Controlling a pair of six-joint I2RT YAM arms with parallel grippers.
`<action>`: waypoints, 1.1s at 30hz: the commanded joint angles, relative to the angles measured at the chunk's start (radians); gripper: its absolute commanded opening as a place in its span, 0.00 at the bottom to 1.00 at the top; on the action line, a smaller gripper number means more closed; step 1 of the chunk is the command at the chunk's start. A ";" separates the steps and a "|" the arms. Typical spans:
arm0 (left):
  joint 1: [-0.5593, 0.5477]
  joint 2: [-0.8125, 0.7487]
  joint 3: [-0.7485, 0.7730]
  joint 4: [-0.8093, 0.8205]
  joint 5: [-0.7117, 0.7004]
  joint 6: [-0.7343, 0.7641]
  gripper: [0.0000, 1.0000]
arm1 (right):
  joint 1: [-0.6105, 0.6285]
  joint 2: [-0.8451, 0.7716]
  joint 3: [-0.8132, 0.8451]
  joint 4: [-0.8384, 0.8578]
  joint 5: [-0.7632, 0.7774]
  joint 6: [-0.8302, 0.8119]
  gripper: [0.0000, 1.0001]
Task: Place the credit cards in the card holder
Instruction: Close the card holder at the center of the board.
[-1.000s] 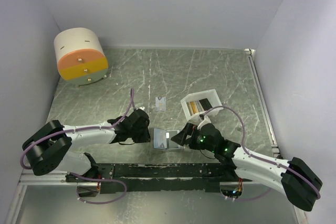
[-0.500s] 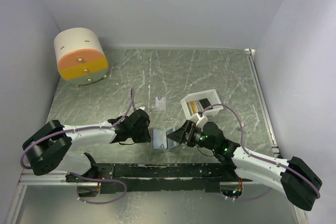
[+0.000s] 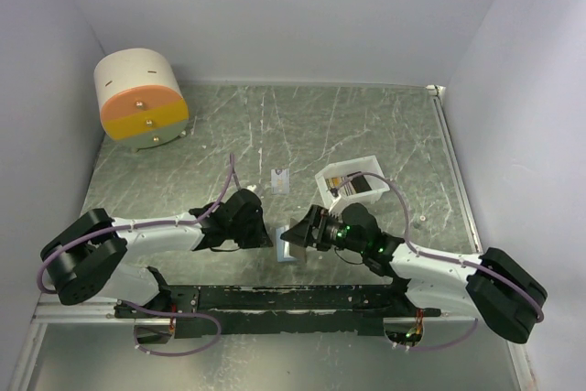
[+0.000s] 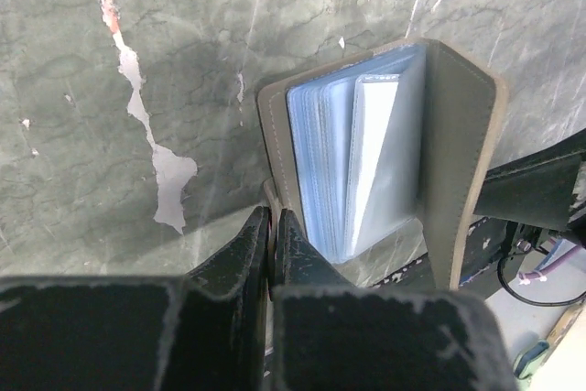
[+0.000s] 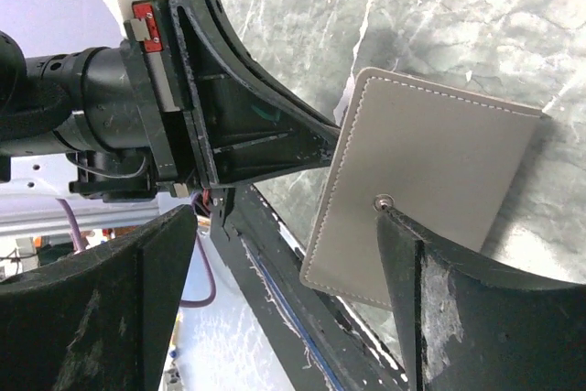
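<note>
Clamping edge of stitched taupe card holder [image 5: 430, 180], L gripper [image 4: 273, 217] closed; R gripper [image 5: 286, 215] spread wide over cover.

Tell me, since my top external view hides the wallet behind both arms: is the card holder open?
Observer: Partly. The left wrist view shows the card holder ajar, with its light blue sleeves showing.
Operator: Is anything gripping it?
Observer: The left gripper is shut on the edge of its taupe cover.
Operator: And the right?
Observer: The right gripper is open, against the outer cover at the snap stud.
</note>
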 commanded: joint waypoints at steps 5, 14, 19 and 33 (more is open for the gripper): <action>-0.008 -0.041 -0.022 0.034 0.027 -0.031 0.17 | 0.004 0.000 0.117 -0.279 0.069 -0.198 0.69; -0.007 -0.066 -0.013 0.003 0.005 -0.032 0.20 | 0.004 0.070 0.151 -0.290 0.067 -0.274 0.34; -0.008 -0.064 -0.014 0.011 0.010 -0.028 0.08 | 0.005 0.134 0.146 -0.204 0.016 -0.243 0.35; -0.009 -0.047 -0.001 0.008 0.019 -0.009 0.14 | 0.006 0.198 0.205 -0.296 0.020 -0.346 0.33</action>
